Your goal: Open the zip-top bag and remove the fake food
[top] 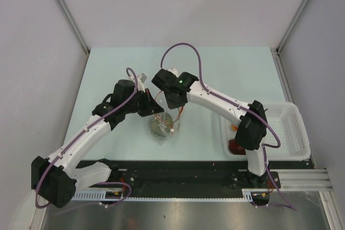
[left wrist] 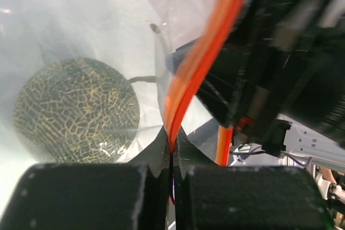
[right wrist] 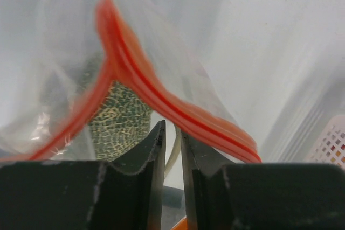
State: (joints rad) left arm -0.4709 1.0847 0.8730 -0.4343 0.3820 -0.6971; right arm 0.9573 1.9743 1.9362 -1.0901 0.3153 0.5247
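Observation:
The clear zip-top bag (top: 164,125) stands mid-table between both grippers. My left gripper (left wrist: 172,146) (top: 152,107) is shut on its orange zip strip (left wrist: 199,57). Inside the bag lies one piece of fake food, a round green ball with a pale netted skin (left wrist: 75,111) (right wrist: 118,117). My right gripper (right wrist: 172,133) (top: 173,106) sits at the bag's mouth with its jaws a narrow slit apart. The strip (right wrist: 161,95) forks just past its fingertips. Whether clear film is pinched between them does not show.
A white mesh basket (top: 285,127) (right wrist: 331,141) stands at the right edge of the table. A dark red apple (top: 235,145) lies in its near left corner, partly behind the right arm. Grey walls close in the table on three sides.

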